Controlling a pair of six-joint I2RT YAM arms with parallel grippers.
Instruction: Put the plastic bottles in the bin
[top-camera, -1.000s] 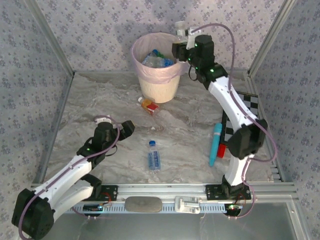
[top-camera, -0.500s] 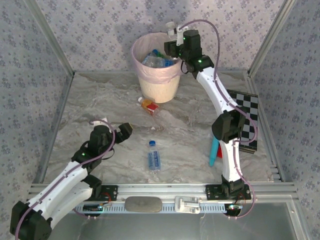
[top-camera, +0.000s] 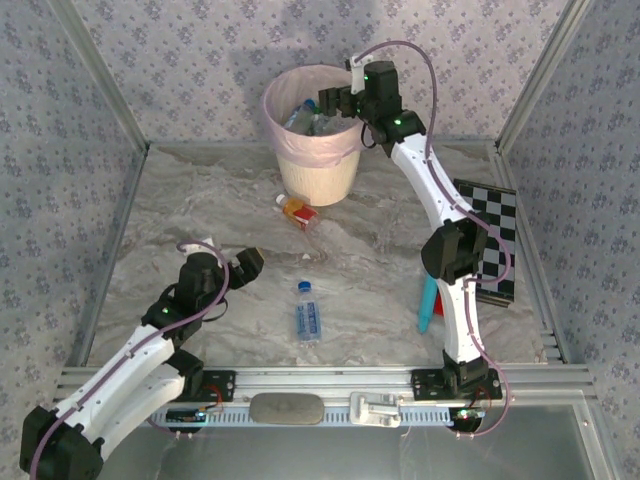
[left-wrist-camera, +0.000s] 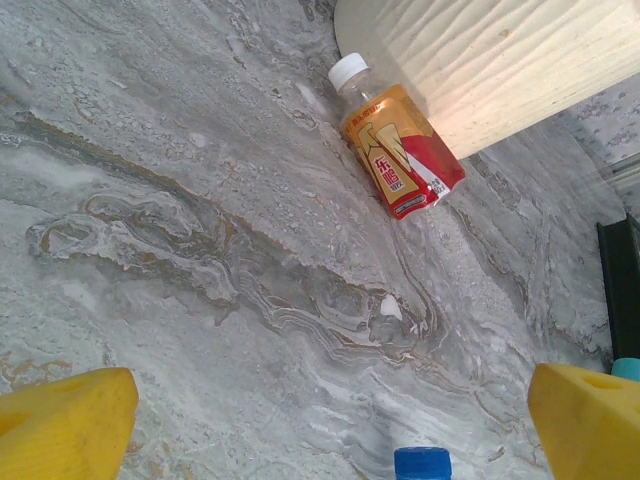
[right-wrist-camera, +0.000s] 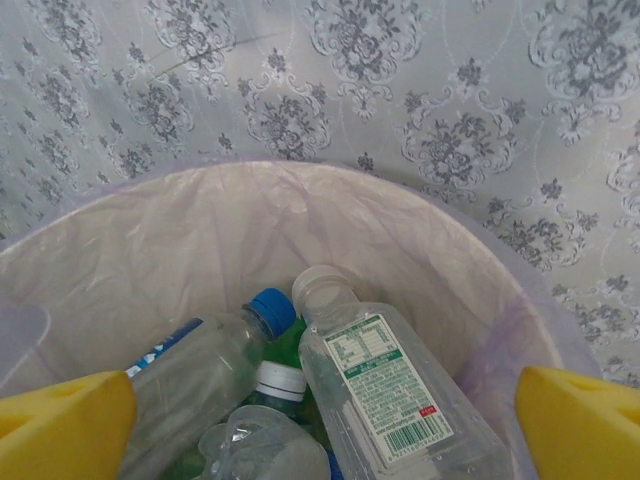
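Bottles (right-wrist-camera: 215, 370) sit heaped in the bin (top-camera: 318, 175), and 2 more lie on the table (top-camera: 180, 190). At the left, the left gripper (top-camera: 243, 265) hangs low over the table, jaws spread wide with nothing between them; its wrist view shows the yellow fingertips (left-wrist-camera: 60, 420) at the 2 frame edges. Just right of it lies the blue-label bottle (top-camera: 308, 313), cap pointing away from the arms. Farther back, the orange-label bottle (top-camera: 298, 210) lies on its side just beside the bin's foot. Over the bin's right rim the right gripper (top-camera: 330, 103) points in, jaws wide and empty. Below it a clear bottle (right-wrist-camera: 385, 390) with a white-and-green label rests on blue-capped and white-capped ones. At the right, a turquoise stick (top-camera: 428, 298) lies beside the chequered board (top-camera: 497, 240).
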